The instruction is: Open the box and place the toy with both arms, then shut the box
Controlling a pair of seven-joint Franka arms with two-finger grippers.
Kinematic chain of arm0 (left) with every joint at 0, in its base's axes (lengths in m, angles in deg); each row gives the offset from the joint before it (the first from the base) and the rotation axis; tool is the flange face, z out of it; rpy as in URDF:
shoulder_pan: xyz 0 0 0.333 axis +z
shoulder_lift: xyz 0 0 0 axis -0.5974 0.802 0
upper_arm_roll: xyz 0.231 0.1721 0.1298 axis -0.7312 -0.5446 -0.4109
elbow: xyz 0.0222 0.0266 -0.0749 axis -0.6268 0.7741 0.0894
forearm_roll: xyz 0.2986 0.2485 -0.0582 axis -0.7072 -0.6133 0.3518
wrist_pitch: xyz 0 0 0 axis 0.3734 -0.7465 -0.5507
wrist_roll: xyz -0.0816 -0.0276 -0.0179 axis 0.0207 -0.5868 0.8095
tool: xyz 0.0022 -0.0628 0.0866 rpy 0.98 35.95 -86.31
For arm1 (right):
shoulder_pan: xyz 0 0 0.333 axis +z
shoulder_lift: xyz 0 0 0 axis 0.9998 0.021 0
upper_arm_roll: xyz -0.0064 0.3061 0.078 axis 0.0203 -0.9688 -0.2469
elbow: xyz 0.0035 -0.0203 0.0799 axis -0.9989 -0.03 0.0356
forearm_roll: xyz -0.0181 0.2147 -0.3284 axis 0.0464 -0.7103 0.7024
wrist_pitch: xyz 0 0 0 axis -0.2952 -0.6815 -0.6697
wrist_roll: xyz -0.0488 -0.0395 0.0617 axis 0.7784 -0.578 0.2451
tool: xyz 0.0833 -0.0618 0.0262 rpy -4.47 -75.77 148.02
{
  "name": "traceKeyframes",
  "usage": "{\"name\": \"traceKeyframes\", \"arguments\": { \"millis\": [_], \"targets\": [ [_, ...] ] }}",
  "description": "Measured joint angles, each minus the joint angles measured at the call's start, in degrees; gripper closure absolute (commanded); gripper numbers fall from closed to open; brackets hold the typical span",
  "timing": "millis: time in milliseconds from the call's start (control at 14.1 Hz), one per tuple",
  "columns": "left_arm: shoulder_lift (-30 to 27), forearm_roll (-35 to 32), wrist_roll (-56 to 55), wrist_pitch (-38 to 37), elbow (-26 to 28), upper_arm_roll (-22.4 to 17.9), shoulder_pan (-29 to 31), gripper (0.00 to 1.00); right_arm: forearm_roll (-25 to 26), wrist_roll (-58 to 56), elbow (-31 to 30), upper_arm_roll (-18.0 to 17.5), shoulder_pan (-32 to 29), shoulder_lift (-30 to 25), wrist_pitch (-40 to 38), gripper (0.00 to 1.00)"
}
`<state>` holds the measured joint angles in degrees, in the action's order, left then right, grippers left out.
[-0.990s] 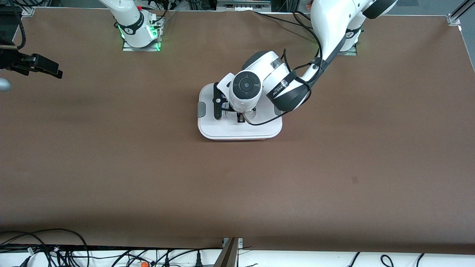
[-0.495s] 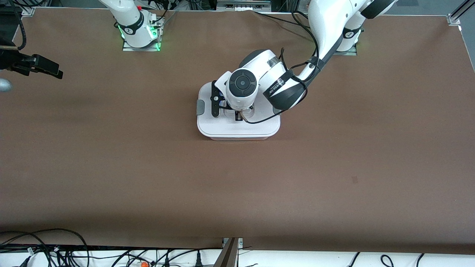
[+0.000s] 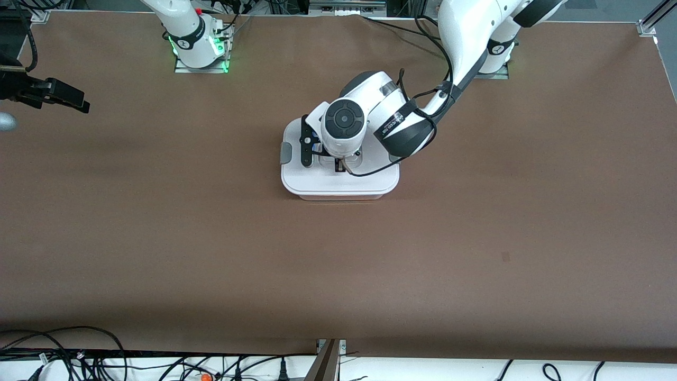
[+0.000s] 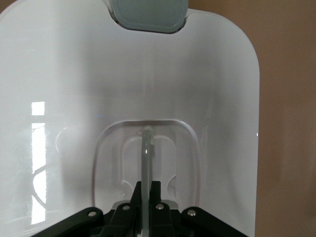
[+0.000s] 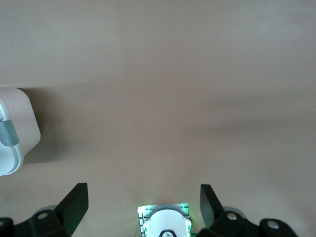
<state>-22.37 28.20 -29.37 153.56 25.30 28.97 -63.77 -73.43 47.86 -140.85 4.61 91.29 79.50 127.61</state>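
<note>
left gripper point(image 4: 144, 197) jaws clamped on recessed handle point(image 4: 146, 148) of white-lidded pinkish plastic box point(image 3: 338, 182) mid-table; right gripper point(image 5: 143, 202) jaws apart, waiting over table end. risk: releasing with 2 grey clips point(image 3: 286, 153) unlatched. toy unseen.

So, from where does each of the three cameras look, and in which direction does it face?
Front view: high across the table, facing both arm bases; shows the box, the left hand on its lid handle, and the waiting right hand at the right arm's end.
Left wrist view: on the left wrist, looking down at the lid; the shut left hand grips the handle.
Right wrist view: on the right wrist, over bare table; its open fingers show.
Shared: all three show the box.
</note>
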Motion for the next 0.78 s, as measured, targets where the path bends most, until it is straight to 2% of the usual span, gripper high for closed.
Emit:
{"name": "traceKeyframes", "arguments": {
  "millis": [71, 141, 212, 566, 778],
  "targets": [
    [0.0, 0.0, 0.0, 0.0, 0.0, 0.0, 0.0, 1.0, 0.0, 0.0, 0.0, 0.0, 0.0, 0.01, 0.01, 0.0],
    [0.01, 0.0, 0.0, 0.0, 0.0, 0.0, 0.0, 0.43, 0.0, 0.0, 0.0, 0.0, 0.0, 0.01, 0.01, 0.0],
    [0.01, 0.0, 0.0, 0.0, 0.0, -0.01, 0.0, 0.0, 0.0, 0.0, 0.0, 0.0, 0.0, 0.01, 0.02, 0.0],
    [-0.4, 0.0, -0.51, -0.53, -0.44, -0.01, 0.21, 0.0, 0.0, 0.0, 0.0, -0.01, 0.0, 0.01, 0.03, 0.0],
    [-3.15, 0.01, -8.11, -6.43, -1.78, -0.02, 0.64, 0.0, 0.0, 0.0, 0.0, -0.04, 0.01, 0.03, 0.04, 0.0]
  ]
}}
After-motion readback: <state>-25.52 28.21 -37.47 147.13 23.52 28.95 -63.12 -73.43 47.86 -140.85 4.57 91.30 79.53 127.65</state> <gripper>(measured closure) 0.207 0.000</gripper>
